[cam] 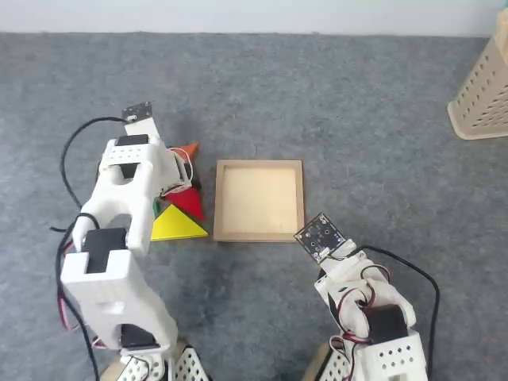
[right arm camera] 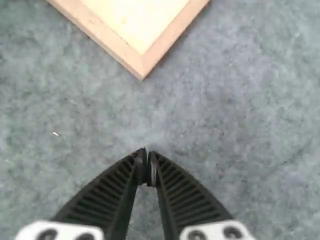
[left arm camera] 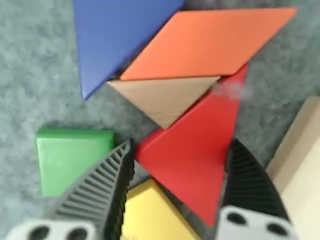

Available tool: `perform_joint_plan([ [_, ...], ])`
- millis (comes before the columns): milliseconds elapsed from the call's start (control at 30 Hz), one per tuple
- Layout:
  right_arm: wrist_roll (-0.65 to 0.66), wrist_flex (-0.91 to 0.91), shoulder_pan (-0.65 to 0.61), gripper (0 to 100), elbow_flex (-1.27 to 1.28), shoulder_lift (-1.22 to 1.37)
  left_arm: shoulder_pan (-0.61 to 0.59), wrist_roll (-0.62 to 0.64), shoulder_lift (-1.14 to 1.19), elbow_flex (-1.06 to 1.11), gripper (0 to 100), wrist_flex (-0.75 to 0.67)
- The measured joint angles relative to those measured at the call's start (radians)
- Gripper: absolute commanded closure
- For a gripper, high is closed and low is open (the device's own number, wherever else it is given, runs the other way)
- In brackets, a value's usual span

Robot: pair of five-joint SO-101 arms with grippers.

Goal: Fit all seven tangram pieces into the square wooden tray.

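Straddling the red triangle (left arm camera: pixel 192 165), the left gripper (left arm camera: pixel 181 145) has its fingers spread wide, one on each side of the piece; whether they touch it cannot be told. Just beside that triangle lie the other pieces, all on the grey table (cam: pixel 373 119) outside the tray (cam: pixel 259 232), on the side of the tray nearest the left arm (cam: pixel 119 230). A yellow piece (left arm camera: pixel 150 210) sits against the red triangle's edge under the gripper, and a green piece (left arm camera: pixel 70 157) lies beyond one finger. A wood-coloured triangle (left arm camera: pixel 162 97) touches the red one, with an orange parallelogram (left arm camera: pixel 205 42) against it and a blue piece (left arm camera: pixel 120 35) next to both. The tray's pale rim stands close to the red triangle's far side.

The right gripper (right arm camera: pixel 145 162) has its fingers pressed together with nothing between them, and it hangs over the table near one corner of the tray. Well apart from the tray, at the table's far edge, stands a perforated cream container (cam: pixel 480 95).
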Motion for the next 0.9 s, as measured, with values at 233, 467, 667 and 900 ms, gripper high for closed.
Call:
perform_joint_plan([
  [233, 0.0, 0.0, 0.0, 99.1, 0.0, 0.0, 0.002, -0.011, 0.0, -0.003, 76, 0.002],
  [467, 0.0, 0.0, 0.0, 99.1, 0.0, 0.0, 0.003, -0.021, -0.094, 0.0, 78, 0.003],
  [667, 0.0, 0.0, 0.0, 99.1, 0.0, 0.0, 0.002, -0.054, -0.161, 0.025, 75, 0.003],
  [900, 0.0, 0.0, 0.0, 99.1, 0.0, 0.0, 0.003, -0.109, -0.086, -0.005, 71, 0.011],
])
